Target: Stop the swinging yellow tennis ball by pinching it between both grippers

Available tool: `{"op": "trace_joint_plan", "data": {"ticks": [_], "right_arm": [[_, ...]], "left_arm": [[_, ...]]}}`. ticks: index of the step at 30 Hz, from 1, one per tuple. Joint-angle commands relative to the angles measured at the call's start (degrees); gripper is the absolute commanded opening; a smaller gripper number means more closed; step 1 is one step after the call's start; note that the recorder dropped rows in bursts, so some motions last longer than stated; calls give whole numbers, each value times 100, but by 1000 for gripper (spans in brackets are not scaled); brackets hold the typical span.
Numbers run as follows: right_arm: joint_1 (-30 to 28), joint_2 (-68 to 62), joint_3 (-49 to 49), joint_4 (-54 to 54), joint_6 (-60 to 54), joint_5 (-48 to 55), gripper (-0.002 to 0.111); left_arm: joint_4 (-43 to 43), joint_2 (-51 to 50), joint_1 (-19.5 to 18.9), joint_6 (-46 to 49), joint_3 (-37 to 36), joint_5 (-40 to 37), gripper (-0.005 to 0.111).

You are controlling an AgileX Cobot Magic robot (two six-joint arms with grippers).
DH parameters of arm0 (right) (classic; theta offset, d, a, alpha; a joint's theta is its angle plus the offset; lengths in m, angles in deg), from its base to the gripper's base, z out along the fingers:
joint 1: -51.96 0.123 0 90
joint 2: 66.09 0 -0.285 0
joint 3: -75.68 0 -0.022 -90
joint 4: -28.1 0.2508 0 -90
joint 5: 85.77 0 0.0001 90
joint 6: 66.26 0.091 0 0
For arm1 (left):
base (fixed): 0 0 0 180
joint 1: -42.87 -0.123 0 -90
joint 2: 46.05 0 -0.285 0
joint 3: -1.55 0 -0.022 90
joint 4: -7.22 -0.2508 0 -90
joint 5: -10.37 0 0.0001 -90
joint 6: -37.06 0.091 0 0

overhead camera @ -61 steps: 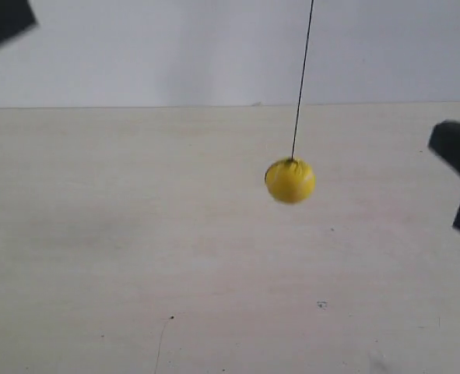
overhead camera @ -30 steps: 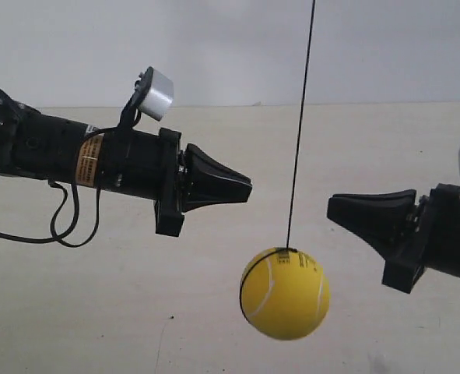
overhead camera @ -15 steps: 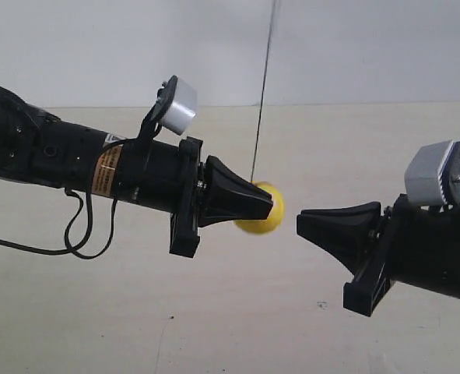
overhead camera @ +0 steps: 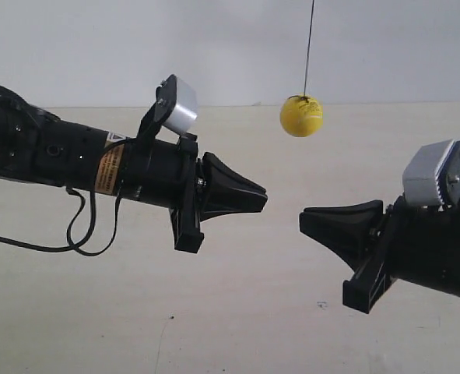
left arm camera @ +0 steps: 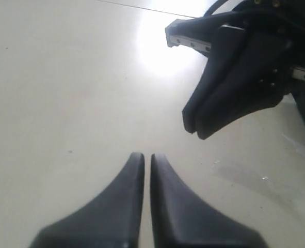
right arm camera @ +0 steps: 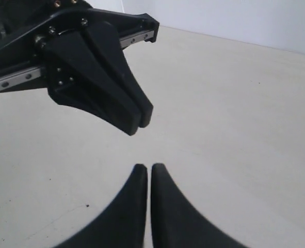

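The yellow tennis ball [overhead camera: 301,115] hangs on its thin black string [overhead camera: 310,47], above and behind the gap between the two grippers and touching neither. In the exterior view the arm at the left ends in a black wedge gripper [overhead camera: 262,199] pointing right. The arm at the right ends in a gripper [overhead camera: 303,220] pointing left, a short gap between their tips. My left gripper [left arm camera: 143,156] is shut with nothing in it and faces the other gripper [left arm camera: 193,126]. My right gripper [right arm camera: 148,167] is shut and empty, facing its opposite [right arm camera: 139,121]. Neither wrist view shows the ball.
A pale table top [overhead camera: 237,312] lies under both arms, with a white wall [overhead camera: 214,47] behind it. A black cable [overhead camera: 78,230] loops below the arm at the exterior view's left. Each arm carries a grey block [overhead camera: 178,105], [overhead camera: 436,173] on top.
The ball has swung from just behind the tip of the gripper at the exterior view's left, up and to the right, and looks farther off. Both arms have come well down since the earliest picture.
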Motion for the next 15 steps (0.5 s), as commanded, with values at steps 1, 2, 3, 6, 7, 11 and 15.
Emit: {"op": "trace_joint_plan", "data": {"ticks": [1,2,3,6,7,11,15], "right_arm": [[11,-5,15,381,-190,301,0],[11,-5,15,397,-236,312,0],[11,-5,15,397,-252,312,0],[11,-5,15,407,-295,397,0],[11,-5,15,468,-309,454,0],[11,-5,15,567,-357,498,0],[11,-5,15,567,-357,498,0]], "left_arm": [[223,-24,46,157,35,-91,5],[243,-67,46,194,35,-76,5],[269,-108,46,262,35,-64,5],[421,-246,46,390,35,-64,5],[471,-284,46,433,35,-64,5],[544,-310,46,518,35,-46,5],[608,-310,46,518,35,109,5]]}}
